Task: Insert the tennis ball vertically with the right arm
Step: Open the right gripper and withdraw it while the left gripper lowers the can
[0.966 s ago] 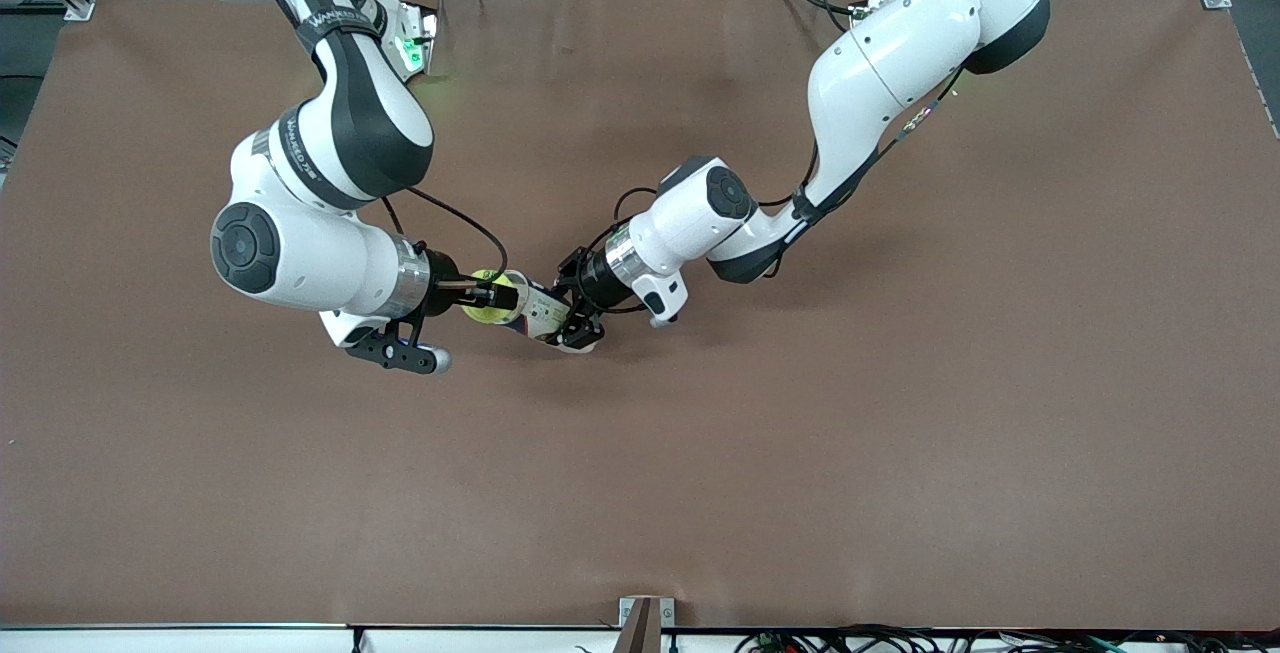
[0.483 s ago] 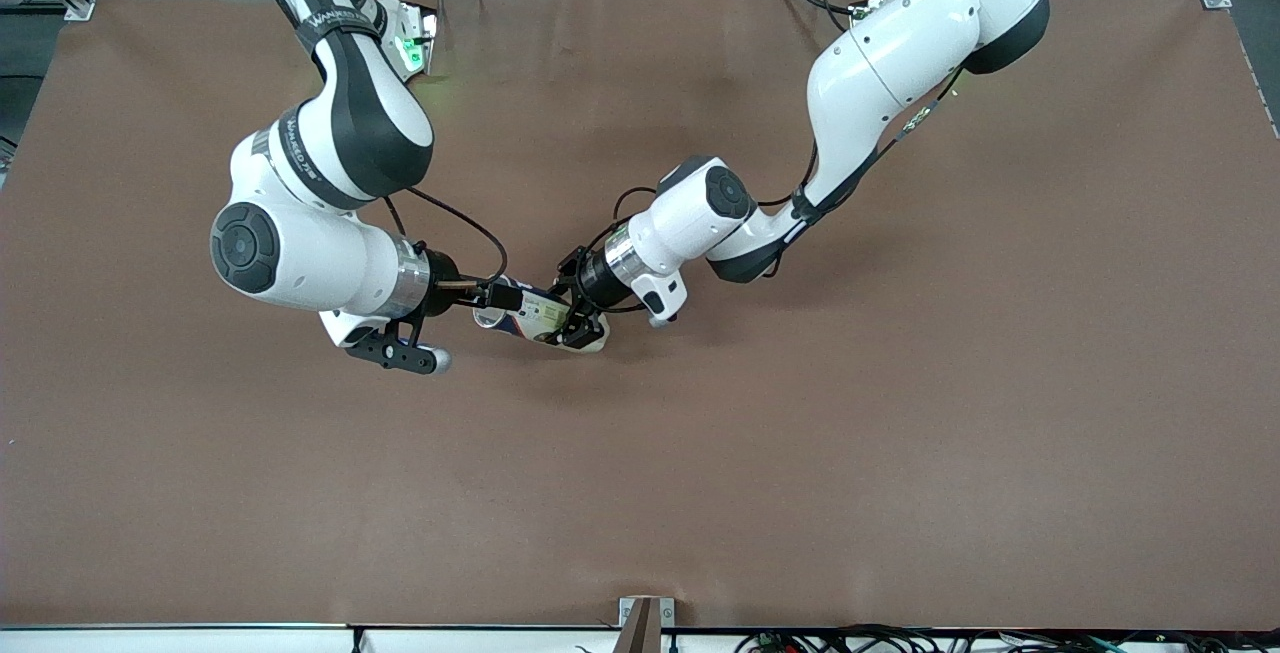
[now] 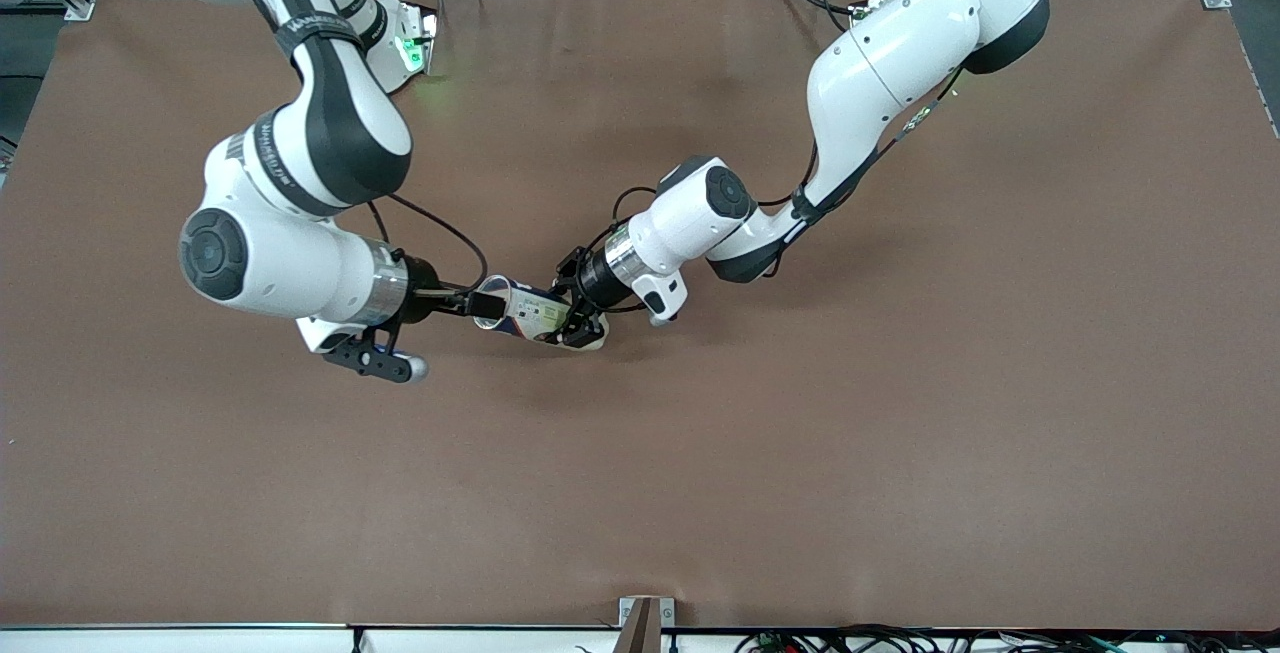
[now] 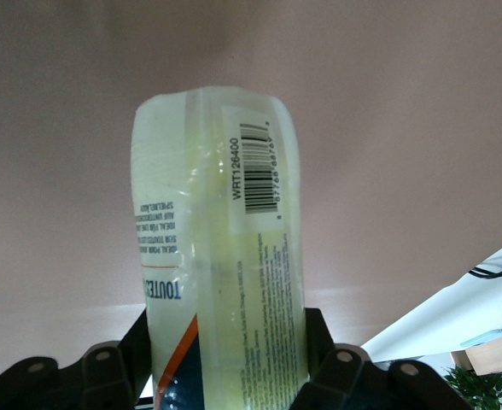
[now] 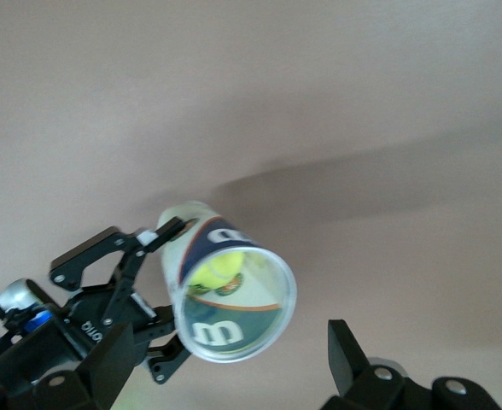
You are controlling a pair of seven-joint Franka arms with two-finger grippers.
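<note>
Ball in the can, right fingers spread at its mouth!

The left gripper pinches the clear tennis can near its closed end, a finger pressed to each side, barcode label facing the lens. The left wrist view shows the yellow-green can's barcode and printed text; the right wrist view looks straight into the open mouth of the can, and there sits the tennis ball, deep inside. One spread finger of the right gripper stands apart from the rim. From the front camera, the can hangs tilted over mid-table, the left gripper at one end, the right gripper at its mouth.
</note>
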